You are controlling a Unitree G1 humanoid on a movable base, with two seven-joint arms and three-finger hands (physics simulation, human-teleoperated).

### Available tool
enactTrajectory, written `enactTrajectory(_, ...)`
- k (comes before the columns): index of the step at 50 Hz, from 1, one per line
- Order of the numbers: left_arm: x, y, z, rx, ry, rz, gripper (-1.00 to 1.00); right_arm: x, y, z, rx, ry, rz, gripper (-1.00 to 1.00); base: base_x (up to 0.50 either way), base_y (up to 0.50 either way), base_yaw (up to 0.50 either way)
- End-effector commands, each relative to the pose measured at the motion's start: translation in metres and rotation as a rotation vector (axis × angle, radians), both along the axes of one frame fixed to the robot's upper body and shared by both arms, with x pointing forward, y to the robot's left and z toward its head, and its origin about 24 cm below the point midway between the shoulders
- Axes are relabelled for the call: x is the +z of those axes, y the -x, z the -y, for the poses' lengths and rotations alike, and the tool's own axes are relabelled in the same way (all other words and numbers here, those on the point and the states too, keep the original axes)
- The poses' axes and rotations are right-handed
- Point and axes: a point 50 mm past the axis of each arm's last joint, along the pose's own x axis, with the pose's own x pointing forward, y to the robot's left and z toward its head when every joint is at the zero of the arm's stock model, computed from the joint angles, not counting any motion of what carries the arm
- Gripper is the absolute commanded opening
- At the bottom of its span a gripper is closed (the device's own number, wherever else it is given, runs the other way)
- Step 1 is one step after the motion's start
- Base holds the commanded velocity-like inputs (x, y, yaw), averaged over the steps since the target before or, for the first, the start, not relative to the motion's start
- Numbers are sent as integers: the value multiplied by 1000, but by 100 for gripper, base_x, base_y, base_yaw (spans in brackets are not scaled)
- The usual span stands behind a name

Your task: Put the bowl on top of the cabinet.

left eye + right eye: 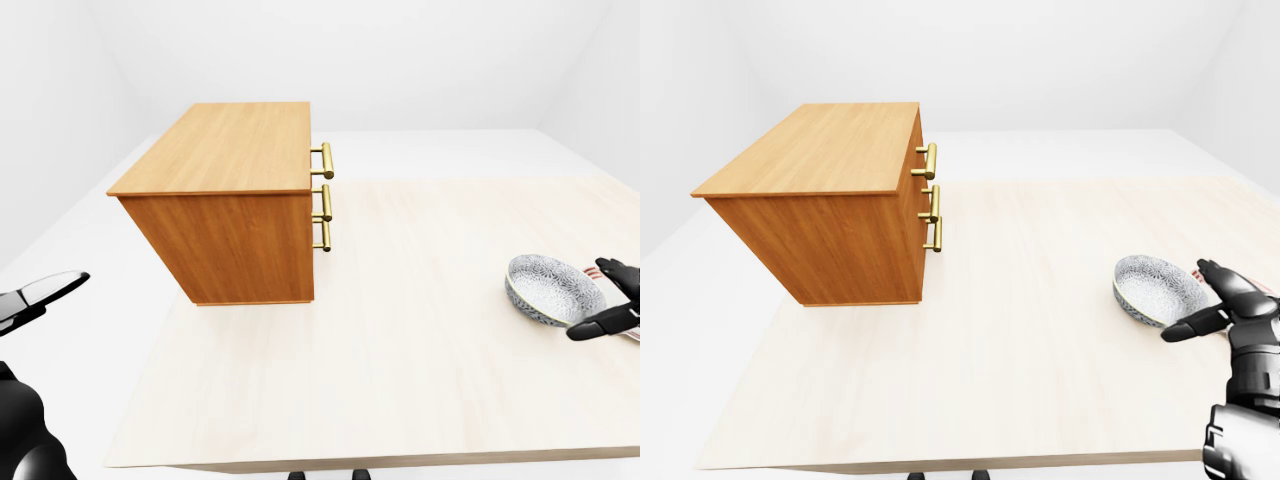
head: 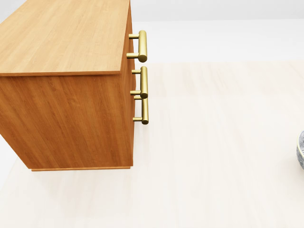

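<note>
A patterned blue-and-white bowl [image 1: 1158,287] rests on the pale table at the right of the eye views; only its rim [image 2: 301,149] shows at the head view's right edge. My right hand [image 1: 1205,300] is open, its fingers standing along the bowl's right rim without closing round it. The wooden cabinet [image 1: 232,195] stands at the upper left with a flat bare top [image 1: 820,147] and three brass handles [image 2: 142,76] on its right face. My left hand [image 1: 35,297] hangs at the far left edge, away from both; its fingers look spread.
The light wooden table [image 1: 400,330] ends near the bottom of the eye views. White floor and walls surround it. My black left arm [image 1: 25,430] fills the lower left corner of the left-eye view.
</note>
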Motion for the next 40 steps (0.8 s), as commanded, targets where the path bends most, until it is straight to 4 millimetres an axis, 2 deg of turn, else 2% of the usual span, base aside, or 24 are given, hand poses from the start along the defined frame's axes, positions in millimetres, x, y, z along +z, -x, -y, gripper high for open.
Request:
enactTrajectory(1,-1,0,0,1,0,-3,100,-22,10,0,-39,-36,-43,100,0,0,0)
enactTrajectory(21,-2,-1,1,-2,0,-8,100,-6,-15,-14,40,-3,-32,100,0,0,0)
enactTrajectory(36,-3,-1,0,1,5,-14,100,-13,-35,-35,101,9,-58,100,0,0,0)
enactTrajectory(40,-3,-1,-1,0,7,-13,100,-18,-35,-37,103,7,-69,100,0,0,0)
